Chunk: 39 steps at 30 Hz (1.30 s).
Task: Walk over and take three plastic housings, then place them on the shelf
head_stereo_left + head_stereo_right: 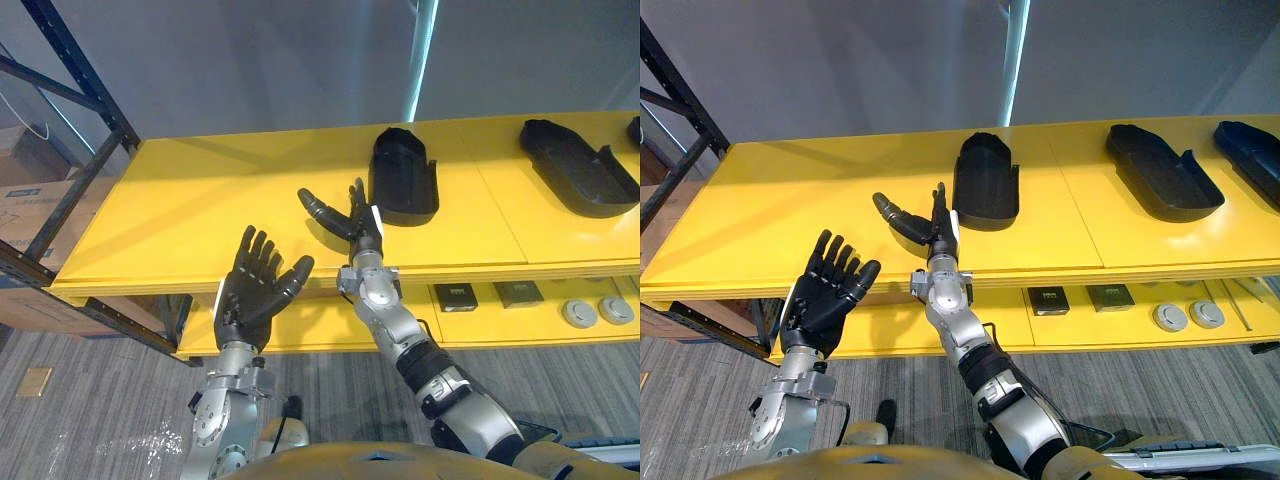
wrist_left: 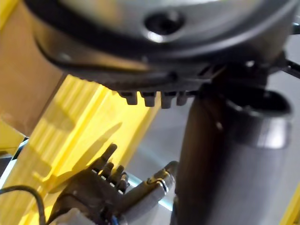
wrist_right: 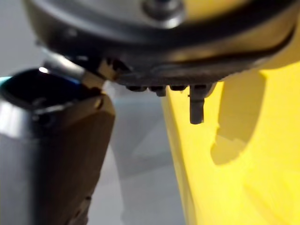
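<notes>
In the left eye view the right hand [image 1: 352, 222] hovers open and empty over the yellow shelf [image 1: 200, 200], with one plastic housing [image 1: 403, 175] just beyond its fingers; the left hand [image 1: 258, 285] is open beside it. In the right eye view a second housing [image 1: 1162, 172] and a third housing [image 1: 1250, 150] lie farther to its right, so placing looks done.

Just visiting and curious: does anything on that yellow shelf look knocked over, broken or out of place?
Nothing stands out. The left housing, middle housing and right housing lie flat and apart on the yellow shelf, none visibly damaged. The left hand and right hand are open, holding nothing.
</notes>
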### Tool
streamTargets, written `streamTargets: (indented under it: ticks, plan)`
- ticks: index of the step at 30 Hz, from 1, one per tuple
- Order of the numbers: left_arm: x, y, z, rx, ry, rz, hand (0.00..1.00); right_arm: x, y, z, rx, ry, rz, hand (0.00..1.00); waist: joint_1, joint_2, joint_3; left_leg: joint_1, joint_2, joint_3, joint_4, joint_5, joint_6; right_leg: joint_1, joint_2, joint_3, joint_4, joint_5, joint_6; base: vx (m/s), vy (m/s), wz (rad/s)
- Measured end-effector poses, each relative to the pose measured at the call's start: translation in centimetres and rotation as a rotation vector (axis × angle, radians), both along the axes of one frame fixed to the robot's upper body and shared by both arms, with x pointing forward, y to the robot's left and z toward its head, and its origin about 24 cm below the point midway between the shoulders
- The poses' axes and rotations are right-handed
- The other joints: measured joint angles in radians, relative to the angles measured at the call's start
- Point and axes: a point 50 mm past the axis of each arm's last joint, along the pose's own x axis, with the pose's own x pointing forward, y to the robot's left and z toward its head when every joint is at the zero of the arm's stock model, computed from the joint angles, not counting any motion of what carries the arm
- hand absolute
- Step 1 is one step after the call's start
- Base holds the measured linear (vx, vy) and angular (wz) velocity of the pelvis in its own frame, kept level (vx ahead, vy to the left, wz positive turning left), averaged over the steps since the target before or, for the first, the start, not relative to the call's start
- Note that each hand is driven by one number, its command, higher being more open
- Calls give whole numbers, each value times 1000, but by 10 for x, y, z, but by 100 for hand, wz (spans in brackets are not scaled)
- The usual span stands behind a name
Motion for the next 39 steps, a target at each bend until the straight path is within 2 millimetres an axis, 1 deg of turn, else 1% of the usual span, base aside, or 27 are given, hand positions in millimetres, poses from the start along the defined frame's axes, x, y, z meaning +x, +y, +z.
streamTargets:
  ticks: [5, 8, 11, 16, 22, 27, 31, 34, 36, 39]
  plan:
    - [0, -5, -5, 0, 21, -30, 100, 1, -1, 2, 9, -16, -6, 100, -8, -5, 3, 0, 0, 9, 0, 0, 0, -7, -1, 10, 1, 1, 1, -2, 2, -4]
    - [-1, -7, -10, 1, 45, -42, 100, 0, 0, 3, -22, -33, 1, 100, -22, -10, 10, 2, 0, 13, 0, -1, 0, -8, -1, 13, 2, 3, 4, 2, -1, -4]
    - [0, -7, -10, 1, 44, -42, 100, 0, 0, 4, -54, -52, 2, 100, -23, -9, 16, 15, 1, 32, 0, -7, 1, -8, -4, 33, 2, 3, 4, 3, 3, -15]
    - [2, -9, -8, -1, 33, -50, 100, 1, -4, 7, -77, -71, -32, 100, -25, -5, 19, 16, 1, 34, 0, -9, 0, -8, -4, 34, 2, 4, 5, 1, 0, -2]
    - [3, -16, -7, -10, 31, -74, 100, 2, -6, 8, -73, -72, -53, 100, -29, -5, 19, 16, 1, 35, 0, -10, 0, -9, -4, 34, 3, 5, 7, 0, 0, 0]
    - [3, -17, -8, -12, 35, -76, 100, 3, -8, 12, -59, -89, -52, 100, -31, -5, 19, 16, 1, 35, 0, -10, 0, -9, -4, 34, 3, 5, 7, 0, 0, 0]
    - [3, -17, -8, -12, 37, -74, 100, 4, -7, 16, -40, -127, -2, 100, -38, -5, 19, 17, 1, 35, 0, -10, 0, -9, -4, 34, 3, 5, 7, 0, 0, 0]
    - [3, -17, -8, -12, 37, -74, 100, 3, -3, 21, -26, -174, 83, 100, -47, -5, 19, 17, 1, 36, 0, -10, 0, -9, -4, 34, 3, 5, 7, 0, 0, 0]
    - [3, -17, -8, -12, 36, -75, 100, -1, 0, 26, -23, -224, 159, 100, -49, -5, 19, 17, 1, 36, 0, -10, 0, -9, -4, 35, 3, 5, 7, 0, 0, 0]
    - [3, -16, -8, -11, 34, -73, 100, -16, 2, 38, -16, -317, 256, 100, -49, -5, 19, 17, 1, 36, 0, -12, 0, -8, -4, 34, 2, 5, 7, 0, 0, 0]
